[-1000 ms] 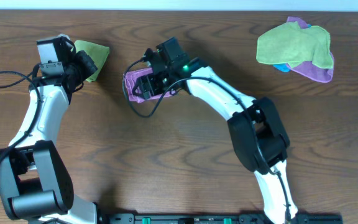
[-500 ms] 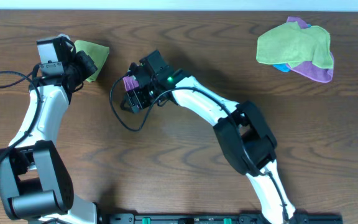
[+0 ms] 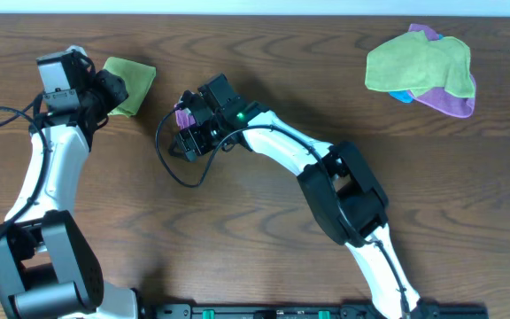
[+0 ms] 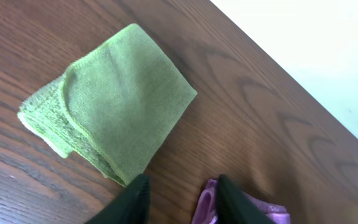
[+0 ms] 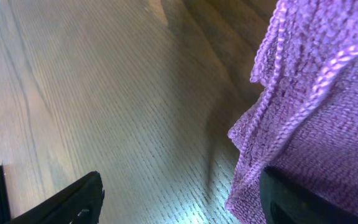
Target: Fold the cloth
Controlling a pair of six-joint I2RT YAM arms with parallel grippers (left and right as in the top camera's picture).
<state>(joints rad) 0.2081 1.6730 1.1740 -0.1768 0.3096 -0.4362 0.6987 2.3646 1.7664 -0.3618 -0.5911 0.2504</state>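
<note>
The mauve cloth (image 3: 182,115) lies bunched on the wooden table, mostly hidden under my right gripper (image 3: 190,135) in the overhead view. In the right wrist view its fuzzy folds (image 5: 316,93) fill the right side. My right gripper (image 5: 179,199) is open wide, with bare table between the fingers and the right finger against the cloth's edge. My left gripper (image 4: 182,196) is open over bare wood, a corner of the mauve cloth (image 4: 247,210) showing beyond its right finger. In the overhead view the left gripper (image 3: 109,91) sits at the far left.
A folded lime-green cloth (image 4: 110,106) lies just ahead of the left gripper, near the table's back edge (image 3: 131,81). At the back right is a pile with a green cloth (image 3: 419,62) over a violet one (image 3: 452,104). A black cable (image 3: 168,159) loops by the right gripper.
The left gripper has opened and drawn back slightly left from the green cloth. The right gripper slid left across the mauve cloth, which now shows far less than before.
</note>
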